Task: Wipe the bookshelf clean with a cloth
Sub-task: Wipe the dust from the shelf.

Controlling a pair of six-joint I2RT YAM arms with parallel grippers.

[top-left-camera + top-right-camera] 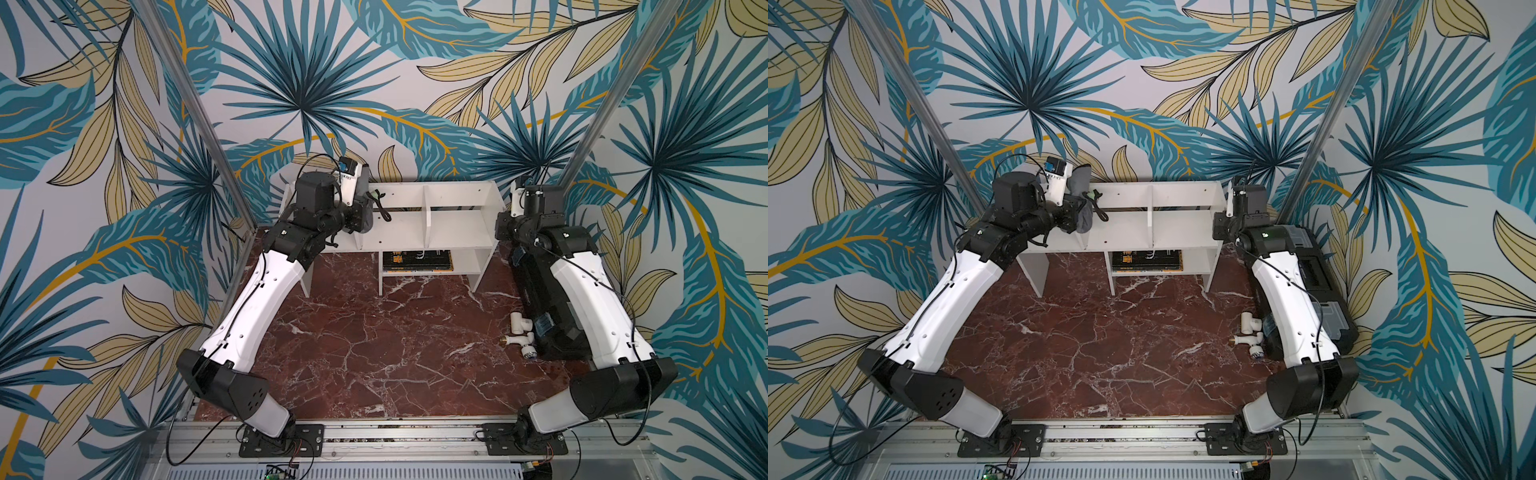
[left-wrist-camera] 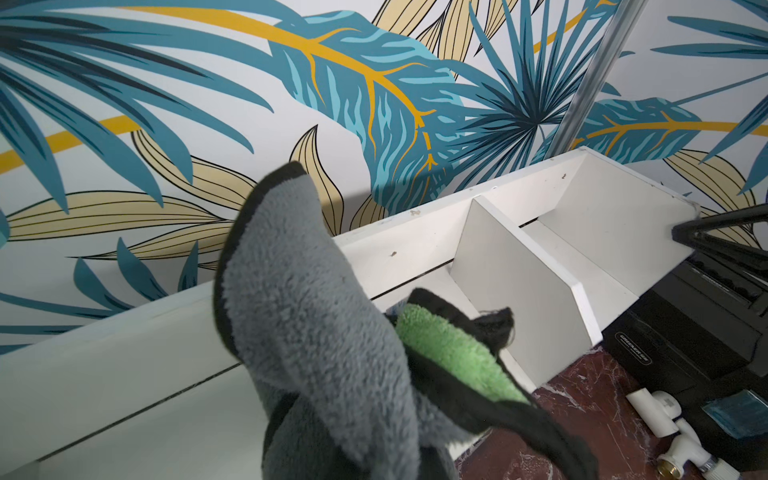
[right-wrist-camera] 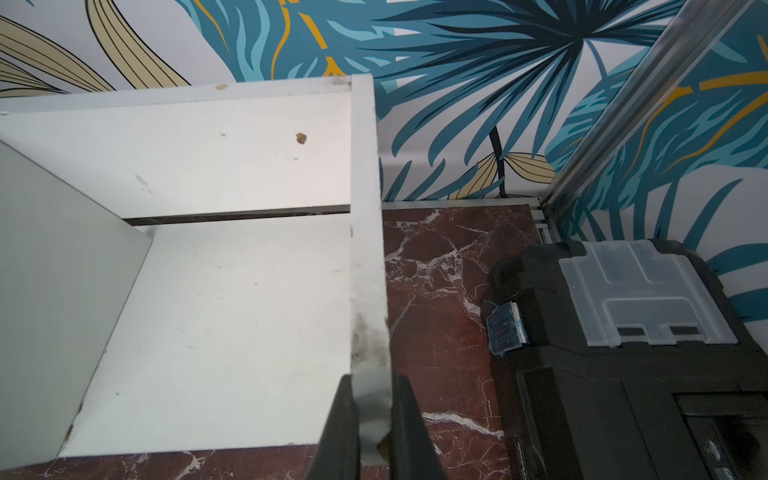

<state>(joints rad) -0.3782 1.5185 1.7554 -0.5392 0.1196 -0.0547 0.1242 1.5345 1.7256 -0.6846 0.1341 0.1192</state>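
Note:
The white bookshelf (image 1: 457,195) (image 1: 1183,197) stands against the back wall in both top views. My left gripper (image 1: 1074,208) is over its left upper compartment, shut on the dark grey cloth (image 1: 1084,220) (image 2: 299,291). The cloth bunches up over the fingers and hides them, and its green corner (image 2: 449,353) sticks out to one side. My right gripper (image 3: 371,399) (image 1: 1220,224) is shut on the front end of the bookshelf's right side panel (image 3: 365,249), one finger on each face. A brown speck (image 3: 301,138) sits on the back panel, and grime marks the side panel's edge.
A long black toolbox (image 1: 1308,266) (image 3: 623,374) lies along the right, under my right arm. White pipe fittings (image 1: 519,332) lie beside it on the red marble tabletop (image 1: 374,340). A dark book (image 1: 417,261) lies flat in the lower cubby. Metal posts (image 1: 199,124) rise at both back corners.

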